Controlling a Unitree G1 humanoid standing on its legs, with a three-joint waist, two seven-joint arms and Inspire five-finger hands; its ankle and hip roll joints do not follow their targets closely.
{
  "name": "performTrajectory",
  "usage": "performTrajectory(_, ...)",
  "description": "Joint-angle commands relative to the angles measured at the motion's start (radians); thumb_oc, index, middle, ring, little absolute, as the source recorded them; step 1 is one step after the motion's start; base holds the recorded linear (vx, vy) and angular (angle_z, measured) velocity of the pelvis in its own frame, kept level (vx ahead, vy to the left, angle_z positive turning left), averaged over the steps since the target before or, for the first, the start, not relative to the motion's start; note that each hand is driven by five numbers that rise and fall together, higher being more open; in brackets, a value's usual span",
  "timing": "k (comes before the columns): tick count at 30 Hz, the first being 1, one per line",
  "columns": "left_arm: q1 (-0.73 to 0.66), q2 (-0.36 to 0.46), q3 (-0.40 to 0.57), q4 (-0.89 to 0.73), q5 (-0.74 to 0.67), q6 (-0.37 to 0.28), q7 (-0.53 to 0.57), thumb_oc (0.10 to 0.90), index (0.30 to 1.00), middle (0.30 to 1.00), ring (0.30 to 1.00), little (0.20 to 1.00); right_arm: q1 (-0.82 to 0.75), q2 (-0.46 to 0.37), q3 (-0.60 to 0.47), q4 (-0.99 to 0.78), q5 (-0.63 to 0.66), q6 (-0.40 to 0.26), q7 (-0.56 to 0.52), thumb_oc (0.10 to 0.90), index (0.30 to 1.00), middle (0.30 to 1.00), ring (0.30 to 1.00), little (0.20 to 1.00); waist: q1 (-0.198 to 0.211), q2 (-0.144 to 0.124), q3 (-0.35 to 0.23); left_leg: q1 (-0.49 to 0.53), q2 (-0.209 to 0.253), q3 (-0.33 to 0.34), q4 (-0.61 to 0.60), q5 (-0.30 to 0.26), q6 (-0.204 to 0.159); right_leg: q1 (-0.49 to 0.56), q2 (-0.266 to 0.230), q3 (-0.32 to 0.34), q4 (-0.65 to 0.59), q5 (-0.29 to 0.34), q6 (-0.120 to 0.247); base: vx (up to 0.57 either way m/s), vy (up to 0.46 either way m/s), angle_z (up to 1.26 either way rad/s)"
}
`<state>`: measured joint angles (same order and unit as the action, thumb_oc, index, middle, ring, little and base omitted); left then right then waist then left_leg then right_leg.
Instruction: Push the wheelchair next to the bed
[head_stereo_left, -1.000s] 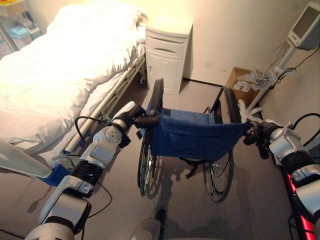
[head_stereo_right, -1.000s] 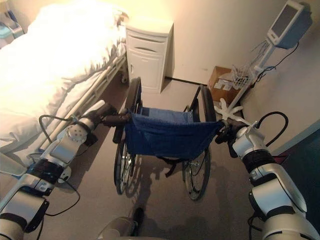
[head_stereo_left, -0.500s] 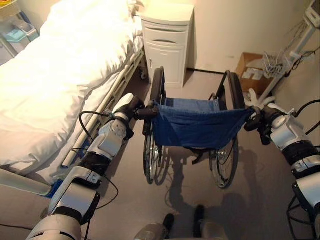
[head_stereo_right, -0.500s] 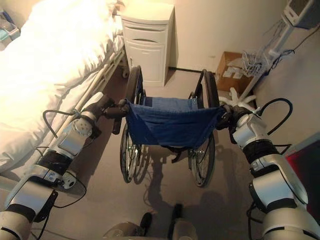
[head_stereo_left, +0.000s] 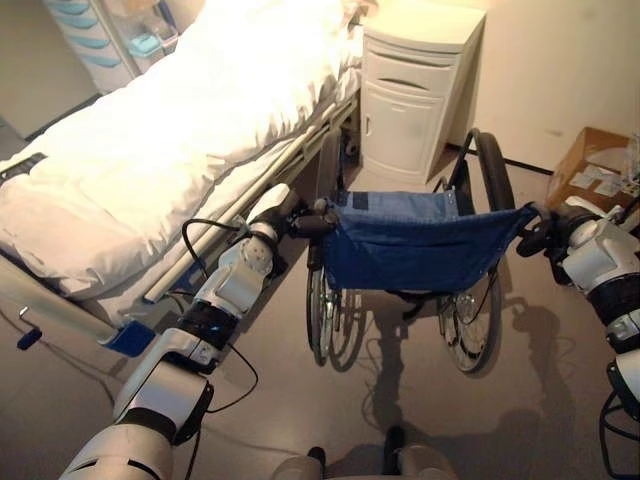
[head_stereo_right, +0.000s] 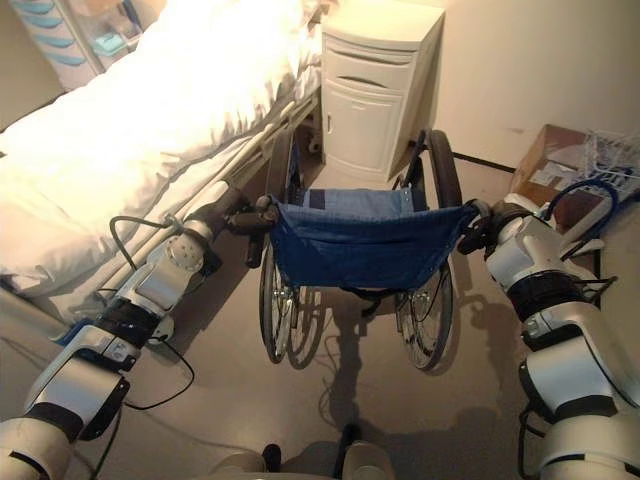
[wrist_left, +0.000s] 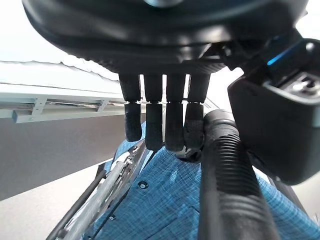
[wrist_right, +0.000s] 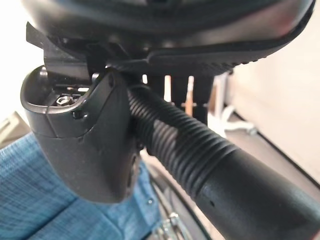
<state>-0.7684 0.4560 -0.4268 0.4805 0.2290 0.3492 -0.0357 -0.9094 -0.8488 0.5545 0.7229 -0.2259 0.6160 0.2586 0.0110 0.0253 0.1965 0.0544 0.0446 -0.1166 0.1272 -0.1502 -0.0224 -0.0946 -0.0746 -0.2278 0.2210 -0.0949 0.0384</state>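
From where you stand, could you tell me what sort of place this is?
Most likely a hospital or care room: a railed bed with white bedding, a white bedside cabinet, and a blue-seated wheelchair whose handles the left hand and right hand grip.

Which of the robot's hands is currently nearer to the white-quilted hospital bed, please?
The left. The left hand grips the wheelchair's push handle on the side beside the white-quilted hospital bed; the right hand grips the opposite handle, with the blue-backed wheelchair between it and the bed.

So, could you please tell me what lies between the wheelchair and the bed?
Bare floor separates wheelchair from bed, crossed by the left hand, in the right eye view.
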Motion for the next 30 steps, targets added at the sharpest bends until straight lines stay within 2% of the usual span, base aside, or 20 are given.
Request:
performTrajectory(1,0.02,0.049,-0.077,0.186,0.054,0.158,0.023,0.4,0.3,0.3,0.3,0.3,-0.091,0.221,0.093,-0.181,0.083,-0.242,0.082,0.4,0.3,0.3,0.3,0.3,0.019,-0.077,0.043,0.158,-0.011,-0.026,0.05,0.005,-0.056,-0.051,-0.074,0.108,-0.059,0.156,0.09,0.21,-0.129,0.09)
performTrajectory(3,0.022,0.053,-0.076,0.189,0.052,0.165,0.017,0.4,0.3,0.3,0.3,0.3,-0.088,0.219,0.092,-0.178,0.081,-0.255,0.089,0.4,0.3,0.3,0.3,0.3,0.012,-0.071,0.037,0.174,0.0,-0.035,0.087,0.049,-0.068,-0.057,-0.067,0.096,-0.042,0.139,0.074,0.2,-0.097,0.08)
performTrajectory(6,0.031,0.054,-0.078,0.193,0.045,0.172,0.02,0.4,0.3,0.3,0.3,0.3,-0.07,0.218,0.106,-0.166,0.079,-0.28,0.085,0.4,0.3,0.3,0.3,0.3,0.015,-0.073,0.03,0.145,0.012,-0.026,0.21,0.177,-0.085,-0.024,-0.062,0.053,-0.047,0.112,0.042,0.18,-0.057,0.17)
performTrajectory(8,0.03,0.052,-0.079,0.198,0.05,0.165,0.021,0.4,0.3,0.3,0.3,0.3,-0.059,0.222,0.115,-0.159,0.092,-0.277,0.057,0.4,0.3,0.3,0.3,0.3,0.034,-0.084,0.055,0.047,-0.013,-0.002,0.28,0.185,-0.071,0.029,-0.058,0.049,-0.058,0.097,0.027,0.2,-0.077,0.04)
performTrajectory(10,0.034,0.052,-0.077,0.194,0.057,0.162,0.025,0.4,0.3,0.3,0.3,0.3,-0.054,0.233,0.115,-0.149,0.096,-0.278,0.036,0.4,0.3,0.3,0.3,0.3,0.051,-0.084,0.075,-0.001,-0.04,0.003,0.253,0.158,-0.055,0.058,-0.048,0.063,-0.067,0.095,0.029,0.15,-0.04,0.0)
performTrajectory(11,0.035,0.052,-0.077,0.194,0.057,0.162,0.025,0.4,0.3,0.3,0.3,0.3,-0.054,0.233,0.115,-0.149,0.096,-0.278,0.035,0.4,0.3,0.3,0.3,0.3,0.052,-0.083,0.077,0.001,-0.039,0.004,0.254,0.156,-0.054,0.06,-0.048,0.064,-0.067,0.094,0.03,0.18,0.001,-0.11)
performTrajectory(12,0.052,0.055,-0.067,0.166,0.073,0.155,0.031,0.4,0.3,0.3,0.3,0.3,-0.055,0.257,0.105,-0.129,0.082,-0.28,0.011,0.4,0.3,0.3,0.3,0.3,0.086,-0.071,0.113,-0.087,-0.063,0.042,0.172,0.171,-0.052,0.137,-0.025,0.086,-0.102,0.089,0.038,0.3,0.064,-0.14)
performTrajectory(13,0.055,0.054,-0.073,0.139,0.066,0.163,0.046,0.4,0.3,0.3,0.3,0.3,-0.052,0.267,0.099,-0.119,0.081,-0.28,-0.008,0.4,0.3,0.3,0.3,0.3,0.12,-0.052,0.139,-0.181,-0.063,0.065,0.096,0.242,-0.066,0.211,0.002,0.101,-0.137,0.069,0.032,0.3,0.062,-0.11)
performTrajectory(14,0.055,0.054,-0.073,0.139,0.066,0.163,0.046,0.4,0.3,0.3,0.3,0.3,-0.052,0.267,0.098,-0.119,0.081,-0.28,-0.008,0.4,0.3,0.3,0.3,0.3,0.122,-0.053,0.141,-0.177,-0.064,0.066,0.095,0.241,-0.066,0.215,0.001,0.102,-0.139,0.068,0.032,0.29,0.106,-0.18)
performTrajectory(15,0.056,0.056,-0.077,0.131,0.064,0.164,0.038,0.4,0.3,0.3,0.3,0.3,-0.048,0.275,0.097,-0.115,0.075,-0.277,-0.014,0.4,0.3,0.3,0.3,0.3,0.142,-0.037,0.147,-0.222,-0.065,0.051,0.031,0.291,-0.077,0.242,0.018,0.113,-0.151,0.063,0.035,0.45,0.173,-0.43)
performTrajectory(16,0.064,0.063,-0.073,0.126,0.076,0.166,0.008,0.4,0.3,0.3,0.3,0.3,-0.052,0.274,0.094,-0.101,0.06,-0.285,0.004,0.4,0.3,0.3,0.3,0.3,0.174,-0.022,0.149,-0.243,-0.064,0.03,-0.073,0.37,-0.09,0.298,0.035,0.132,-0.175,0.048,0.03,0.47,0.181,-0.53)
performTrajectory(18,0.066,0.074,-0.069,0.118,0.068,0.174,-0.005,0.4,0.3,0.3,0.3,0.3,-0.054,0.264,0.095,-0.1,0.063,-0.297,0.016,0.4,0.3,0.3,0.3,0.3,0.18,-0.023,0.149,-0.234,-0.063,0.043,-0.1,0.374,-0.09,0.318,0.033,0.132,-0.18,0.038,0.032,0.33,0.174,-0.86)
performTrajectory(19,0.061,0.076,-0.063,0.126,0.046,0.188,-0.012,0.4,0.3,0.3,0.3,0.3,-0.056,0.258,0.1,-0.095,0.076,-0.319,0.023,0.4,0.3,0.3,0.3,0.3,0.177,-0.027,0.135,-0.212,-0.078,0.073,-0.086,0.326,-0.071,0.312,0.019,0.115,-0.185,0.045,0.043,0.4,0.274,-1.2)
performTrajectory(21,0.055,0.078,-0.05,0.175,-0.001,0.189,-0.007,0.4,0.3,0.3,0.3,0.3,-0.051,0.281,0.092,-0.088,0.049,-0.349,0.045,0.4,0.3,0.3,0.3,0.3,0.178,-0.04,0.102,-0.166,-0.096,0.078,-0.049,0.242,-0.034,0.294,-0.03,0.085,-0.174,0.058,0.07,0.35,0.222,-0.95)
performTrajectory(24,0.061,0.096,-0.028,0.19,-0.003,0.175,-0.014,0.4,0.3,0.3,0.3,0.3,-0.043,0.302,0.094,-0.056,0.085,-0.376,0.007,0.4,0.3,0.3,0.3,0.3,0.208,-0.055,0.073,-0.13,-0.102,0.076,-0.065,0.207,-0.007,0.297,-0.072,0.047,-0.151,0.055,0.106,0.17,0.042,-0.39)
performTrajectory(26,0.047,0.092,-0.027,0.217,0.014,0.165,-0.03,0.4,0.3,0.3,0.3,0.3,-0.058,0.33,0.096,-0.023,0.094,-0.398,-0.014,0.4,0.3,0.3,0.3,0.3,0.233,-0.062,0.059,-0.142,-0.101,0.075,-0.061,0.199,0.009,0.319,-0.104,0.047,-0.099,0.043,0.12,0.11,0.03,0.27)
performTrajectory(29,0.039,0.052,-0.055,0.25,0.016,0.158,0.001,0.4,0.3,0.3,0.3,0.3,-0.048,0.333,0.103,0.019,0.094,-0.463,-0.036,0.4,0.3,0.3,0.3,0.3,0.234,-0.067,0.041,-0.16,-0.129,0.053,-0.047,0.194,0.043,0.283,-0.113,0.089,0.09,0.121,0.123,0.21,0.061,0.06)
performTrajectory(30,0.047,0.046,-0.062,0.269,0.027,0.136,0.0,0.4,0.3,0.3,0.3,0.3,-0.017,0.319,0.101,0.012,0.102,-0.48,-0.039,0.4,0.3,0.3,0.3,0.3,0.216,-0.066,0.033,-0.148,-0.149,0.021,-0.03,0.177,0.06,0.218,-0.104,0.128,0.179,0.177,0.117,0.27,0.038,0.18)
